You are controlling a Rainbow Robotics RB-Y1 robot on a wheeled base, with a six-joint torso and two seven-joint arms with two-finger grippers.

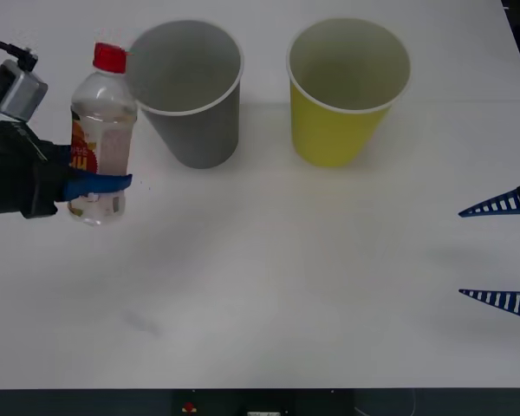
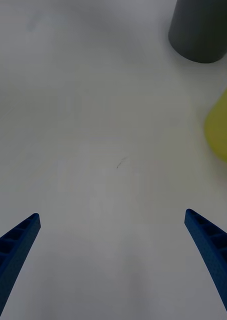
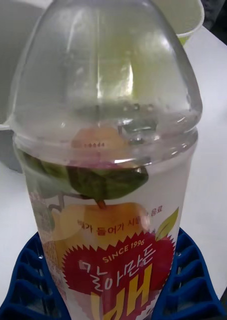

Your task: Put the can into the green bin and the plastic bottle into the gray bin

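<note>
Left gripper (image 1: 100, 184), with its blue ribbed fingers (image 3: 188, 280) closed around the lower label of the plastic bottle (image 1: 102, 139), holds it upright at the table's left side, just left of the gray bin (image 1: 191, 91). One bottle is here: clear, smooth plastic with a domed shoulder, a red screw cap and a glossy label printed with fruit, leaves and white and yellow lettering on red. Two cup-shaped containers stand at the back of the white table (image 1: 269, 286), both round-mouthed and tapering to a narrower base. One is the gray bin, matte dark gray outside with a thin white rim and pale inside; the other is a yellow cup (image 1: 347, 91) of about the same size, standing to its right and apart from it. Right gripper (image 1: 500, 251) rests at the table's right edge, its two pointed, ribbed blue fingers spread wide with nothing between them.
</note>
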